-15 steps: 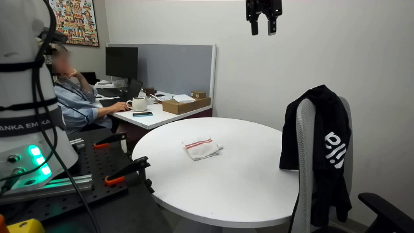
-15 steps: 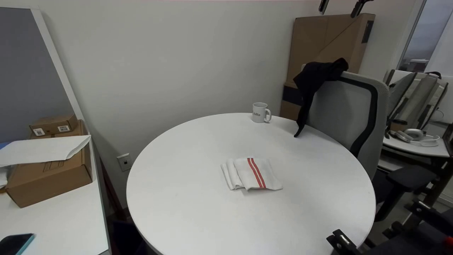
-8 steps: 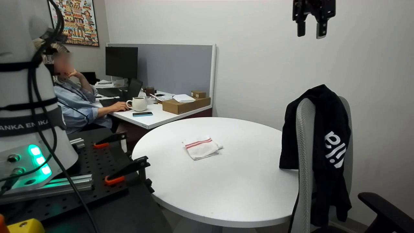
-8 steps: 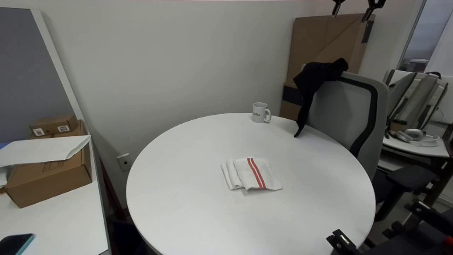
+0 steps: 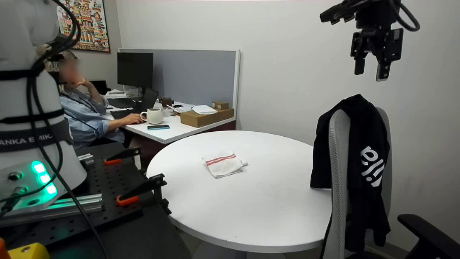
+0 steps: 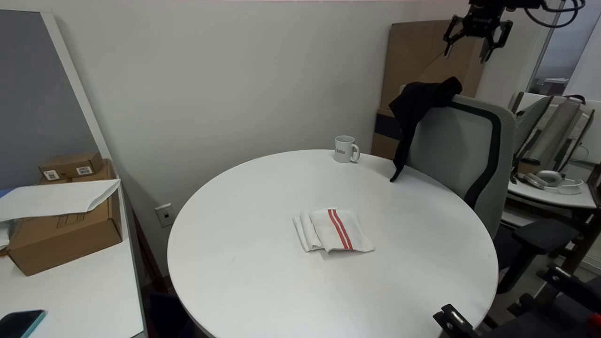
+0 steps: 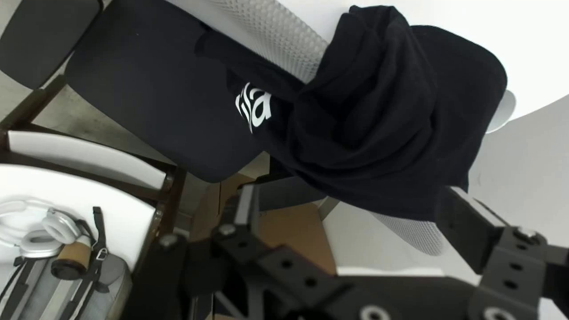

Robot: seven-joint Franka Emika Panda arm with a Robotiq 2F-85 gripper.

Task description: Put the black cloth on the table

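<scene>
Compared with the earlier frames, the black two-fingered gripper (image 5: 371, 74) has been carried across and lowered in both exterior views, and is now held above and apart from the large black fabric garment with white lettering (image 5: 359, 140); its jaws are spread apart. The garment has been left unmoved, draped over the grey mesh-backed office chair (image 6: 458, 145), one end seen against the edge of the round white-topped table (image 6: 263, 281); whether the tabletop is touched cannot be told. The folded white cloth with red stripes (image 6: 338, 230) has likewise not been shifted.
</scene>
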